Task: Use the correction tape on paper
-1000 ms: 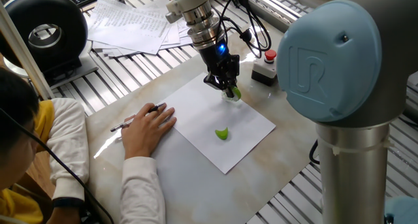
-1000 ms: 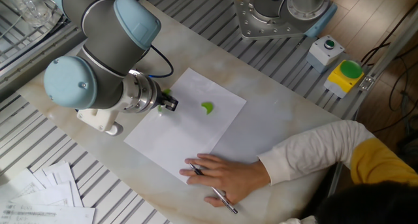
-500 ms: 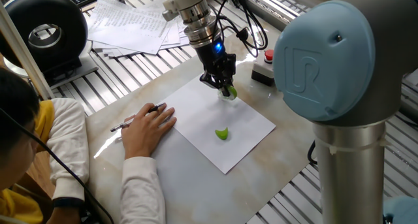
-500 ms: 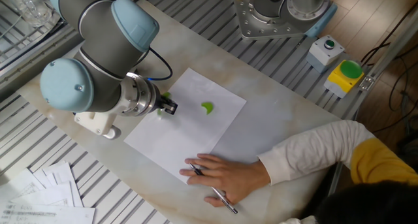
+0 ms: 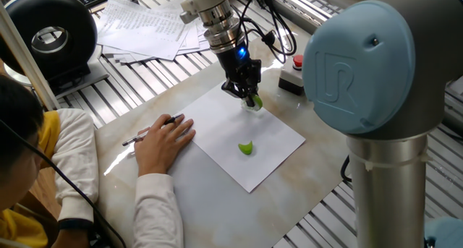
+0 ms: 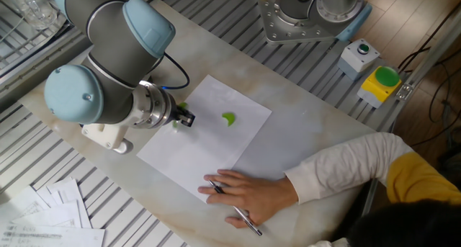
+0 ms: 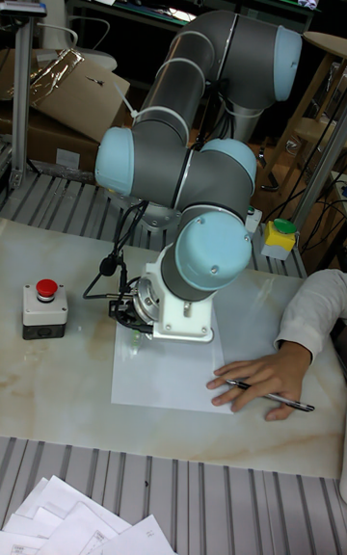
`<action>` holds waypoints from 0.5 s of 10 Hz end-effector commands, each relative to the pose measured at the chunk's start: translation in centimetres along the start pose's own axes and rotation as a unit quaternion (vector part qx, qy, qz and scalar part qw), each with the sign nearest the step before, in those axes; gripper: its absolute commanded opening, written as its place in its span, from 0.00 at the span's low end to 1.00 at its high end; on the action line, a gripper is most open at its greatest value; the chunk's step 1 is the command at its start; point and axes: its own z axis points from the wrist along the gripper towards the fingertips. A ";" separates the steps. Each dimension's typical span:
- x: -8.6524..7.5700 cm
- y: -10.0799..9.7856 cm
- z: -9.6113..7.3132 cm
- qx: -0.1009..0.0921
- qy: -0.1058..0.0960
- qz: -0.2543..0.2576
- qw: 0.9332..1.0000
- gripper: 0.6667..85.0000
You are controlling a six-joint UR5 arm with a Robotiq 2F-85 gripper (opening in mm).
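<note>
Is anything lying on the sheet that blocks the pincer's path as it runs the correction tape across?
The pincer holds the green correction tape at the far edge of the paper. A small green piece lies mid-sheet, and a person's hand with a pen presses the near-left corner. The sheet looks bare between them.

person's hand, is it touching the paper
Touching. One fixed view shows the person's hand lying flat on the paper at its edge, pinning it down.

Lighting was bright and even from overhead, throwing soft shadows and pale glare on the marble table (image 5: 304, 107) toward 9 o'clock, the paper (image 6: 194, 150) near blown-out white, the near arm joint (image 5: 369, 67) looming soft-focused, the tall view's 12 o'clock background dim.
</note>
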 end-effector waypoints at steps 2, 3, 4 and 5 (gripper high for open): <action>0.7 0.4 -0.3 -0.003 0.006 0.003 1.000 0.00; 0.8 0.4 -0.3 -0.004 0.007 0.003 1.000 0.00; 0.8 0.3 -0.1 -0.003 0.006 0.002 1.000 0.00; 0.8 0.1 0.2 -0.004 0.003 0.000 1.000 0.00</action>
